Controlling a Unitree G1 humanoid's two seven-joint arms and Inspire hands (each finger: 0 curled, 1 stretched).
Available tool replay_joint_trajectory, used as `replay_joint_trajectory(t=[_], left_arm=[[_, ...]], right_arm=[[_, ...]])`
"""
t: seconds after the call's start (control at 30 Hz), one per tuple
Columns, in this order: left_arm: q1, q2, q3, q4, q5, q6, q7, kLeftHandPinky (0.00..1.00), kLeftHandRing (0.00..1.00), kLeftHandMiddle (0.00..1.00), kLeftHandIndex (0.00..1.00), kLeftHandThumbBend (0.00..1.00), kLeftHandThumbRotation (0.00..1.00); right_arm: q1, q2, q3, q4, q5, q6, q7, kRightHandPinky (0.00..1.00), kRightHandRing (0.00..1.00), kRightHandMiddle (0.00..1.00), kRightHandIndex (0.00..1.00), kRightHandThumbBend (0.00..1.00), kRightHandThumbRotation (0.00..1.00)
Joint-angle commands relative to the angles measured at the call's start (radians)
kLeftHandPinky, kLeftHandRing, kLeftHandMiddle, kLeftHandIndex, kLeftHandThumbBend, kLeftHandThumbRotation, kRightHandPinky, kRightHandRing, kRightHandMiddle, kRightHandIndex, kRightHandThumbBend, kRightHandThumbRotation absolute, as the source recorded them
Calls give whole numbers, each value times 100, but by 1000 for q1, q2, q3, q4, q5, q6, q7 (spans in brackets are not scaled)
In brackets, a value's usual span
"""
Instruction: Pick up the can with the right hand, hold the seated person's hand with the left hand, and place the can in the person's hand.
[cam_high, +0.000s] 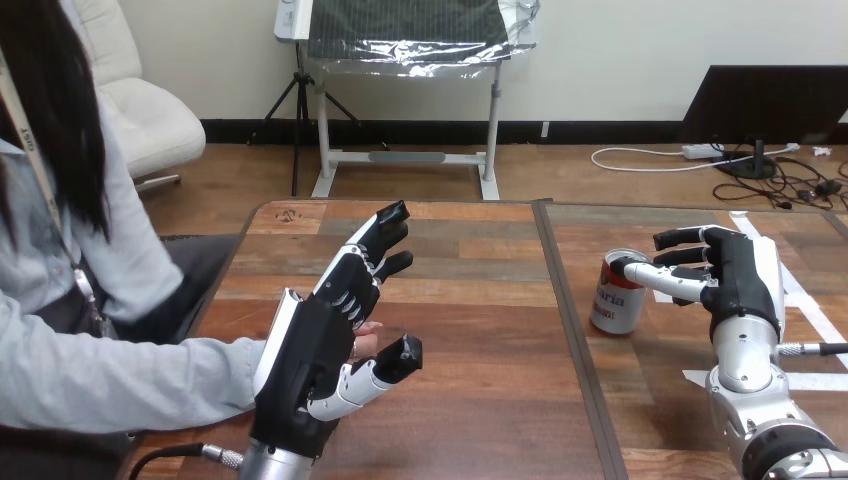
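A red and white can (613, 300) stands upright on the right part of the wooden table (480, 310). My right hand (745, 280) is just right of it, fingers partly curled. Its thumb tip reaches the can's top rim, and the fingers are not round the can. At the lower left my left hand (310, 350) is raised with its thumb side toward me, fingers nearly straight and thumb bent inward. The person's hand (366, 342) comes from the left in a light sleeve and lies behind my left palm, mostly hidden. Only its fingertips show between my fingers and thumb.
The person sits at the table's left side, forearm (120, 380) resting along the near left edge. A seam (565, 320) runs down the table between its two halves. White tape strips (815, 320) lie on the right half near my right arm.
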Motion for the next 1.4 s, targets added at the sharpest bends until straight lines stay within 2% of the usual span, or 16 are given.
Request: replay_joint_trajectory(t=[0.0,0.4,0.63,1.37], left_arm=[[-48,2,3,-22,11,-1,11,87,94,94,89,100,63],[-54,4,2,-16,-2,3,2,88,94,94,89,100,62],[-53,3,0,-20,-9,10,-6,89,94,94,89,100,61],[-57,2,4,-16,-13,9,-11,89,94,94,89,100,61]], right_arm=[[-29,4,0,-51,4,-17,-12,47,55,60,61,88,0],[-28,-2,15,-45,-10,-14,-8,60,66,69,70,92,0],[-27,-7,22,-42,-14,-9,10,65,71,73,75,93,1],[-30,-16,33,-38,-17,4,54,75,81,83,86,97,17]])
